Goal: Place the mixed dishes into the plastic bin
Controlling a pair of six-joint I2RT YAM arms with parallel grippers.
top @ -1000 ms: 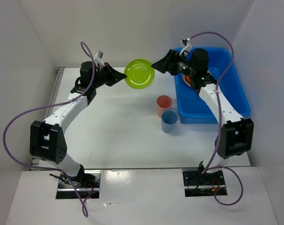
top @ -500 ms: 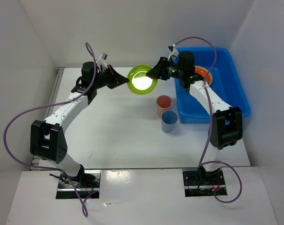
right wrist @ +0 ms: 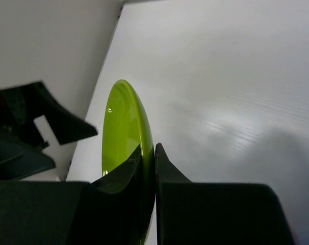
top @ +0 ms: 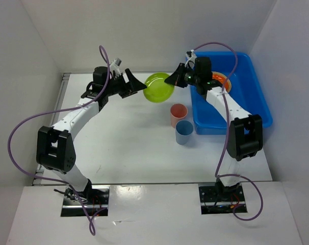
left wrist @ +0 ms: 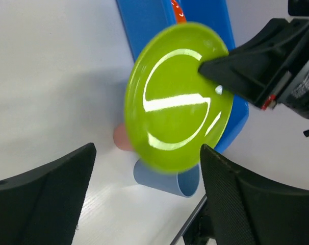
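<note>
Lime-green plate, glossy hard plastic by the look, prob. light, stiff & slick, hung on edge in mid-air just left of the blue plastic bin. Right gripper was clamped on its thin raised rim, likely the best hold. Left gripper jaws stood wide apart, not touching it.

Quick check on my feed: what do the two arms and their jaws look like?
The left arm and right arm match: white links with black joints. A purple cable loops alongside each. The jaws are matte black wedges.
</note>
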